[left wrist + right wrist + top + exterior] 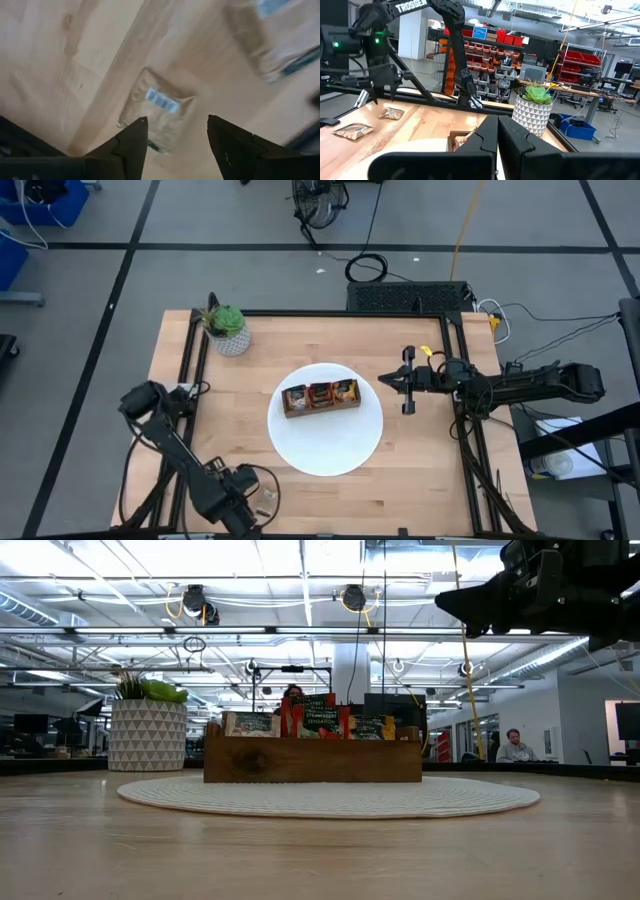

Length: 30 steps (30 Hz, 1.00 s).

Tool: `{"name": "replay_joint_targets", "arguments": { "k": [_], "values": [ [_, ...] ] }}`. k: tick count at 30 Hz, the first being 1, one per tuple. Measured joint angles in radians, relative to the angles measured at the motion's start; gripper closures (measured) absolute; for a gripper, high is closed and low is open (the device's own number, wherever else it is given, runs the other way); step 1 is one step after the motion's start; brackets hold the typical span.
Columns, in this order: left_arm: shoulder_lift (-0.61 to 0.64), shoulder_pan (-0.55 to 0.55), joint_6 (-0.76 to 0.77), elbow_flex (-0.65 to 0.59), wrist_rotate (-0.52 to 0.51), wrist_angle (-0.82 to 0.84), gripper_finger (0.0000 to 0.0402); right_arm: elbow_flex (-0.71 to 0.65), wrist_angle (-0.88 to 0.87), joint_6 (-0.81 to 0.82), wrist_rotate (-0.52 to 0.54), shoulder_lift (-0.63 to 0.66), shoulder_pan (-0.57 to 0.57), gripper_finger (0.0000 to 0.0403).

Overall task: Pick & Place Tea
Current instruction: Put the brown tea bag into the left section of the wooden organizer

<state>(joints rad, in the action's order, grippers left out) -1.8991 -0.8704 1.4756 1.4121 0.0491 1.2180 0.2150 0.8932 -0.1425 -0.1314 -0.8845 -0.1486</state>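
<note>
Two pale beige tea sachets (pixel 392 114) (pixel 354 131) lie flat on the wood near the table's front left. My left gripper (pixel 177 132) hangs open above one of them (pixel 157 112), fingers pointing down and clear of it; another sachet (pixel 270 40) lies farther off. More sachets (pixel 312 720) stand upright in the brown wooden tray (pixel 320 408) on the white plate (pixel 325 445). My right gripper (pixel 383 381) waits shut, held level above the plate's right rim.
A potted plant (pixel 228 330) in a white patterned pot stands at the far left. Black frame rails (pixel 190 380) run along the table's edges. Bare wood lies to the left of and in front of the plate.
</note>
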Motion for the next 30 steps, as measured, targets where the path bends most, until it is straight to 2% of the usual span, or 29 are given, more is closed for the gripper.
{"name": "replay_joint_targets", "arguments": {
  "k": [5, 8, 22, 26, 30],
  "values": [
    [-0.03, -0.027, -0.1, -0.062, 0.026, -0.03, 0.0194, 0.0, 0.0, 0.0, 0.0, 0.0, 0.0, 0.0403],
    [-0.03, -0.045, -0.102, -0.088, 0.03, -0.074, 0.0194, 0.0, 0.001, 0.0, 0.0, 0.0, 0.0, 0.0403],
    [-0.032, -0.163, -0.104, -0.094, -0.021, -0.12, 0.0195, 0.0, 0.006, -0.001, 0.0, 0.0, 0.0, 0.0403],
    [-0.062, -0.178, -0.088, -0.094, -0.024, -0.129, 0.0195, 0.0, 0.003, -0.001, 0.0, 0.0, 0.0, 0.0403],
    [-0.104, -0.178, -0.142, -0.09, -0.024, -0.178, 0.0195, 0.0, 0.003, -0.001, 0.0, 0.0, 0.0, 0.0403]
  ]
}}
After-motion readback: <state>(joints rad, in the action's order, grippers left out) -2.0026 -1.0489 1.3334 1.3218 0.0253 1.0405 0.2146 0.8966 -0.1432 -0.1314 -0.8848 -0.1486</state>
